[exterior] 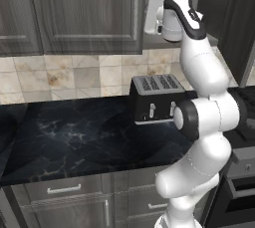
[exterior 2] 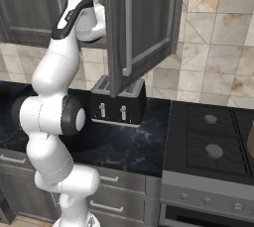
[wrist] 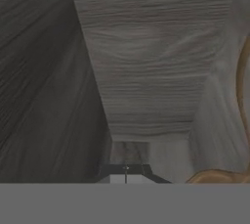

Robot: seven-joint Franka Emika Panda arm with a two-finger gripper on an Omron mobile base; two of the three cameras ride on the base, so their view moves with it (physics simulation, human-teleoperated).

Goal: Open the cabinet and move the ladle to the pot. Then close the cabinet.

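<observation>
1. The cabinet (exterior 2: 144, 28) is partly open: its right door (exterior 2: 141, 32) swings out over the toaster (exterior 2: 118, 103), while the left door (exterior: 89, 13) is shut.
2. The arm reaches up into the gap beside the open door, with the gripper (wrist: 126, 169) just inside the cabinet and its tips pressed together, pinching nothing that I can see.
3. The step in hand, as I judge it, is between opening the door and fetching the ladle.
4. In the hand view the pale wood interior (wrist: 151, 56) stretches ahead. A brown curved shape (wrist: 222, 176) at the lower right and along the right edge may be the ladle, but too little of it shows to be sure.
5. Next, the fingers must spread and the hand turn toward that brown shape, minding the door edge close by.
6. The pot is not clearly visible; a tan sliver (exterior 2: 250, 144) sits at the stove's (exterior 2: 208, 141) right edge.
</observation>
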